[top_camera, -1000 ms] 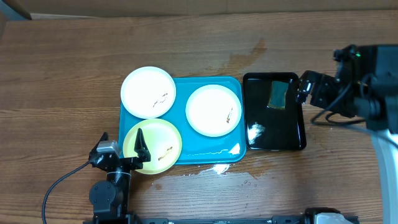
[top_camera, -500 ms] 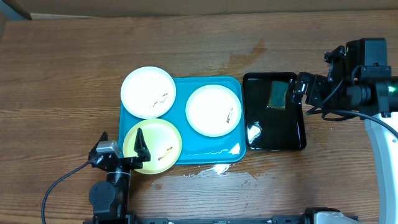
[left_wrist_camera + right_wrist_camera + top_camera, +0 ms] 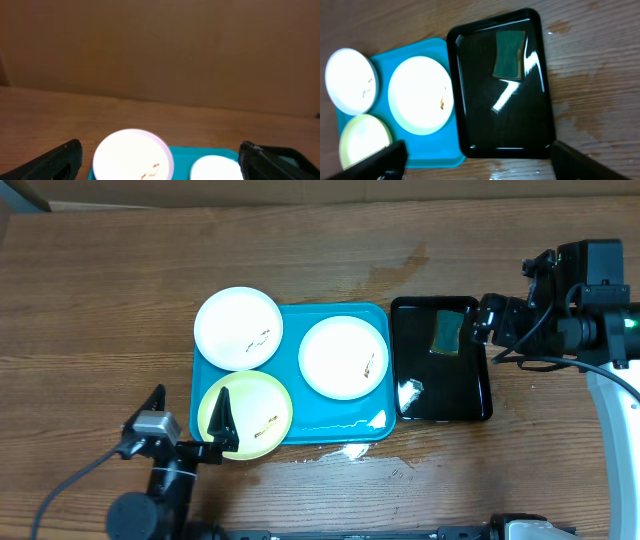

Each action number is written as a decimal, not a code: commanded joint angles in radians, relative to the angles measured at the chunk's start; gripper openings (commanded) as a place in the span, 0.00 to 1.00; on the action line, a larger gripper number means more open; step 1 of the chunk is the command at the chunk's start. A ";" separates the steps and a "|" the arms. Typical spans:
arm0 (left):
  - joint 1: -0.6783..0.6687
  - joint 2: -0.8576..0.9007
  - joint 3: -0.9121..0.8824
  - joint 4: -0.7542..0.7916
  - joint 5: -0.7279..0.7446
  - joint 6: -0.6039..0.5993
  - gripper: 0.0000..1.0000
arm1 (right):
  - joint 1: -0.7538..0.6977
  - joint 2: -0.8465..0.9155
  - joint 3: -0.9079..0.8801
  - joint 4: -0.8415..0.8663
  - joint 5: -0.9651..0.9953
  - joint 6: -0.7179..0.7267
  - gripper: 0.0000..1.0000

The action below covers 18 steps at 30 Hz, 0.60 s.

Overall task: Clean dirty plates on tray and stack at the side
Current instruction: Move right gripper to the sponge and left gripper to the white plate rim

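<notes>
I'm at the very start of this job, by my reading: all three dirty plates show dark smears and nothing is stacked at the side. The step in hand looks like fetching the sponge (image 3: 446,332).

My right claw (image 3: 484,322) hangs by the far right corner of the black tray (image 3: 441,408), fingers spread wide and gripping nothing. The green sponge lies flat at that tray's far end, alone on the glossy, wet-looking floor. Next move, as I see it: drop straight over the sponge, straddle it, and pinch without scraping the rim.

The black tray sits just beside the right edge of the turquoise tray (image 3: 330,428), mid-worktop. In the turquoise one, one white plate (image 3: 343,357) lies fully inside on the right. The other white plate (image 3: 238,328) overhangs the far left corner. The yellow-green plate (image 3: 245,416) overhangs the near left corner.

My left claw (image 3: 190,395) is spread wide too, empty. One finger reaches over the yellow-green plate, the other over bare worktop (image 3: 100,300). Whether it touches the plate, I cannot tell. I reckon the far left white plate gets steadied first for wiping.
</notes>
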 commanded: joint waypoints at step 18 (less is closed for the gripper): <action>-0.023 1.242 0.980 -0.647 0.559 0.077 0.70 | 0.118 0.109 -0.063 0.174 0.114 0.045 0.82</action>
